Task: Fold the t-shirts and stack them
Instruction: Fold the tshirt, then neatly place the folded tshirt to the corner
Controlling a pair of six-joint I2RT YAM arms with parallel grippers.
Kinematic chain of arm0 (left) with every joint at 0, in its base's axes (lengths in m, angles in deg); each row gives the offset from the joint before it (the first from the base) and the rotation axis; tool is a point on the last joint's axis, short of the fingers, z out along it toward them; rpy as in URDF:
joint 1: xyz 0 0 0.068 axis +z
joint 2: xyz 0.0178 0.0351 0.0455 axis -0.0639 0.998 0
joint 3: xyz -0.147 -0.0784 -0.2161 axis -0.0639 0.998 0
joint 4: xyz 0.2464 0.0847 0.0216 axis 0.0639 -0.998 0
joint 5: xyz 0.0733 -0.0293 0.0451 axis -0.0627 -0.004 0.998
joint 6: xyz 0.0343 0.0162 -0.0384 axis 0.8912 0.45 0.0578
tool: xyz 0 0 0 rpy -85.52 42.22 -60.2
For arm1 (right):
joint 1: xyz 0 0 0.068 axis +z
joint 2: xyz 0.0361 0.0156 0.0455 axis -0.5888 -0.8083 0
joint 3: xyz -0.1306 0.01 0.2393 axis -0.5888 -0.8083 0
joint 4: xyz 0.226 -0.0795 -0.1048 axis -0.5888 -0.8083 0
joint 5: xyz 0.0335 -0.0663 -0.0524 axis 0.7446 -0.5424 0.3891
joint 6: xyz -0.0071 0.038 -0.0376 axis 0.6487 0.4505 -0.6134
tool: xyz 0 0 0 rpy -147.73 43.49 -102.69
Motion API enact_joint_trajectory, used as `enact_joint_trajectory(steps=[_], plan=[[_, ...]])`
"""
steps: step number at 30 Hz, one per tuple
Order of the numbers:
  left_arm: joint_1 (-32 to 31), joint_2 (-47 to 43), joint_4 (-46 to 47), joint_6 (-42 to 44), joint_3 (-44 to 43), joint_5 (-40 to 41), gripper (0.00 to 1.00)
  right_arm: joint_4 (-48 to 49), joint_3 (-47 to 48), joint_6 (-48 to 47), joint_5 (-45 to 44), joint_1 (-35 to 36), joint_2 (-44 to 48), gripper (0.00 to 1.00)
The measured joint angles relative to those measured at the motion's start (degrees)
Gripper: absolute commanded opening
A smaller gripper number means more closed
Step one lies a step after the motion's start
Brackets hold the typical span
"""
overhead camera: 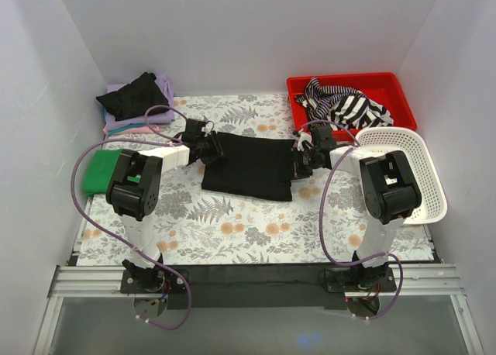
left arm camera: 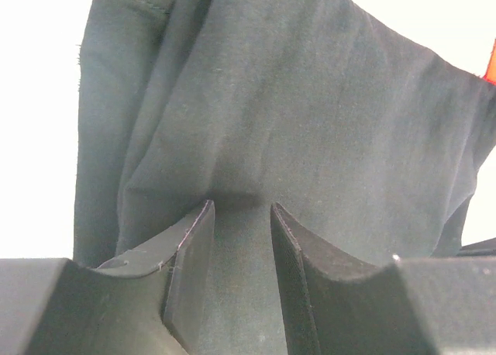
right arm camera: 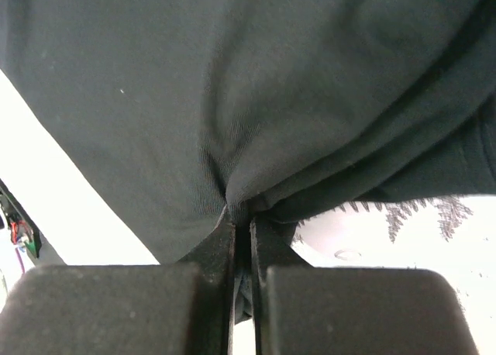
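Observation:
A black t-shirt [overhead camera: 252, 167] lies folded in a rectangle on the middle of the floral table covering. My left gripper [overhead camera: 211, 149] is at its left edge. In the left wrist view the left gripper [left arm camera: 240, 206] has its jaws parted, and the dark cloth [left arm camera: 310, 99] fills the gap between them. My right gripper [overhead camera: 301, 160] is at the shirt's right edge. In the right wrist view it [right arm camera: 242, 219] is shut on a pinched fold of the black cloth [right arm camera: 194, 76], which is raised a little off the covering.
A stack at the back left has a black shirt [overhead camera: 136, 95] on a lilac one [overhead camera: 164, 87] and a pink one [overhead camera: 124, 128]. A green shirt [overhead camera: 99, 173] lies at the left edge. A striped shirt [overhead camera: 345, 105] lies in a red bin [overhead camera: 387, 84]. A white mesh basket [overhead camera: 422, 177] stands at the right.

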Motion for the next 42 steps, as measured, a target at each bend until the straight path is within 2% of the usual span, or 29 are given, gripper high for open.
enact_joint_trajectory(steps=[4, 6, 7, 8, 10, 11, 12, 15, 17, 22, 24, 25, 26, 32, 42], plan=[[0.87, -0.02, 1.66, -1.33, 0.87, -0.61, 0.35, 1.01, -1.73, 0.17, 0.11, -1.11, 1.11, 0.03], [1.05, -0.11, 1.97, -1.64, 1.05, -0.81, 0.35, 1.25, -2.36, 0.26, 0.13, -1.95, 1.77, 0.34], [1.07, -0.13, 1.99, -1.70, 1.09, -0.79, 0.35, 1.22, -2.56, 0.31, 0.17, -2.27, 2.08, 0.45], [1.05, -0.15, 1.99, -1.68, 1.09, -0.66, 0.35, 1.20, -2.56, 0.07, 0.15, -2.47, 2.45, 0.52], [1.11, -0.39, 1.75, -1.66, 1.09, 0.52, 0.36, 1.11, -2.58, -0.35, -0.28, -2.80, 3.52, 0.55], [1.20, -0.59, 1.46, -1.60, 1.09, 1.36, 0.36, 1.11, -2.62, -0.48, -0.68, -2.93, 4.37, 0.61], [1.31, -0.76, 1.11, -1.49, 1.09, 2.03, 0.36, 1.01, -2.67, -0.46, -1.31, -3.02, 5.35, 0.63], [1.64, -1.42, -0.07, -1.42, 1.09, 3.32, 0.38, 0.92, -2.67, -1.25, -2.51, -3.13, 8.74, 0.64], [1.88, -2.10, -1.09, -1.11, 1.09, 3.45, 0.47, 0.92, -2.67, -1.60, -3.08, -3.13, 10.69, 0.64], [2.29, -5.66, -5.16, 0.11, 1.09, 4.61, 0.52, 0.61, -2.67, -2.64, -3.45, -3.10, 11.91, 0.64], [2.40, -8.07, -7.48, 0.42, 1.09, 5.79, 0.64, 0.22, -2.67, -2.75, -3.43, -3.10, 11.89, 0.64], [2.40, -9.40, -8.55, 0.35, 1.09, 6.54, 0.75, 0.17, -2.67, -2.86, -3.39, -3.10, 11.80, 0.64], [2.40, -10.86, -9.55, 0.44, 1.09, 7.45, 0.81, 0.09, -2.67, -2.91, -3.34, -3.10, 11.67, 0.64], [3.13, -16.87, -12.41, 0.31, 4.44, 14.53, 0.82, -0.42, -2.67, -2.97, -2.51, -3.10, 9.62, 0.64], [4.28, -8.39, -8.04, 1.73, 5.42, 12.07, 0.83, -0.68, -2.64, -3.82, -1.18, -3.10, 9.03, 0.64]])
